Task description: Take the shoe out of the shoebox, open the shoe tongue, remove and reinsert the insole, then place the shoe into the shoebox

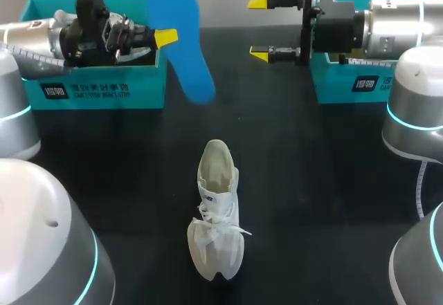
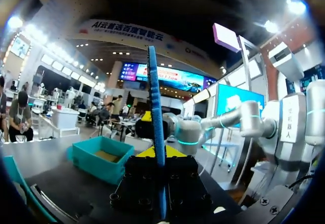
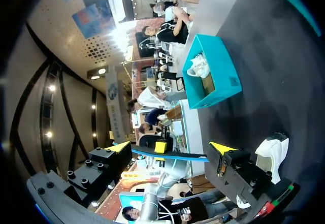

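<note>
Left arm (image 1: 41, 39): stretched level from the left side, high over the left shoebox (image 1: 97, 90), wrist pointing toward the middle
Left gripper (image 1: 165, 39): clamped on the blue insole (image 1: 181, 42), which stood on edge between its fingers and reached out past them both ways
Right arm (image 1: 394, 21): stretched level from the right side, above the right shoebox (image 1: 346, 84), facing the left arm
Right gripper (image 1: 261, 28): fingers wide apart, nothing between them
Left shoebox: teal, at the far left; a white shoe (image 3: 197, 66) lay inside
Right shoebox: teal, at the far right; the left wrist view showed its brown inner floor
Shoe (image 1: 216, 215): white, upright on the black table (image 1: 311, 180) at the nearer middle, toe toward the robot, outside both boxes, below and well apart from both grippers
Insole: raised above the table beyond the shoe, near the right gripper but clear of it
</note>
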